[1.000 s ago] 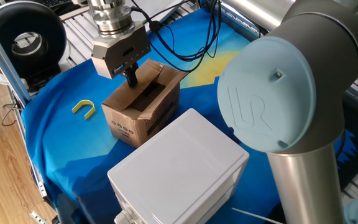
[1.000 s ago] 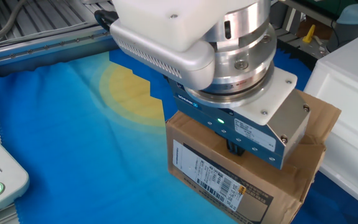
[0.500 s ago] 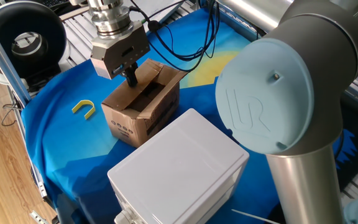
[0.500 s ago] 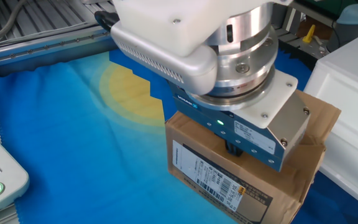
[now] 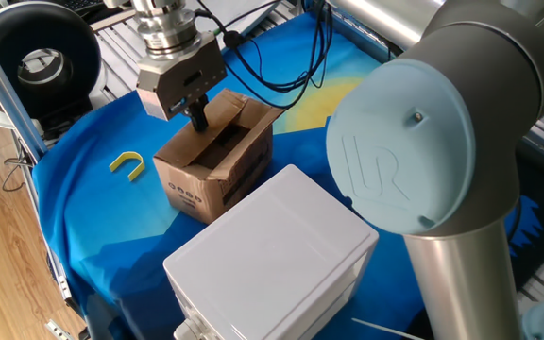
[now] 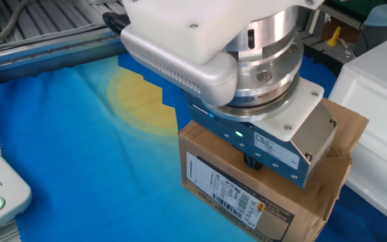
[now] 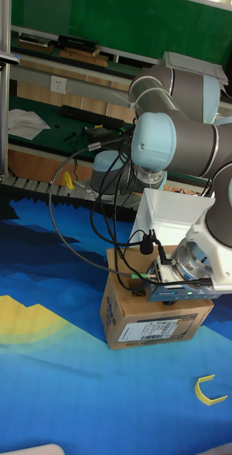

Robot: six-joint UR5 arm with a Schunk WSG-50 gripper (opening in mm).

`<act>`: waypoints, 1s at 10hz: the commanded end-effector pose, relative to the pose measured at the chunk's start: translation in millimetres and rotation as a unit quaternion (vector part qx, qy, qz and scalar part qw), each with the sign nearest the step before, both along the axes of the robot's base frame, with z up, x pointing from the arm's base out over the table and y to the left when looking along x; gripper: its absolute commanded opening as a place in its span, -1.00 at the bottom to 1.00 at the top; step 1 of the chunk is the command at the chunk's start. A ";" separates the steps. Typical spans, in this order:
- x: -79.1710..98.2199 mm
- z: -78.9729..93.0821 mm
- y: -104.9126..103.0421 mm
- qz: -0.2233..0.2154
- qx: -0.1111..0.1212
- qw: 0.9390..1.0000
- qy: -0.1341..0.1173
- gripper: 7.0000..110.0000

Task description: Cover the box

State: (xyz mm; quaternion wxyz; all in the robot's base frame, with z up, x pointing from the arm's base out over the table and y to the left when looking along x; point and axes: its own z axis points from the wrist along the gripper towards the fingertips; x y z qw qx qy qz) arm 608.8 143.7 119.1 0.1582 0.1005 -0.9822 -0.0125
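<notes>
Basically, fingers look pressed together, nothing between them: a pushing tool, not a grasp. The gripper (image 5: 199,120) points down over the box (image 5: 217,159), tip at the near flap, presumably to fold it in. The box sits on the blue cloth (image 5: 102,203), just beside the white plastic box (image 5: 274,253). Far flaps not flat yet.

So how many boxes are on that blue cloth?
2. The brown cardboard box sits mid-cloth, directly under the robot's gripper. The larger white plastic box stands right beside it, nearer that camera. The arm blocks part of the cloth, so another could be hidden.
</notes>
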 end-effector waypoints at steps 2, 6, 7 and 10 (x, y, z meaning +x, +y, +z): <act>-9.6 22.5 12.6 -0.010 0.036 0.999 0.024 -1.00; -12.0 40.8 11.0 -0.019 0.010 0.999 0.034 -1.00; -10.5 45.8 13.4 -0.021 0.008 0.999 0.037 -1.00; 22.1 53.7 35.6 -0.062 0.015 0.998 -0.005 -1.00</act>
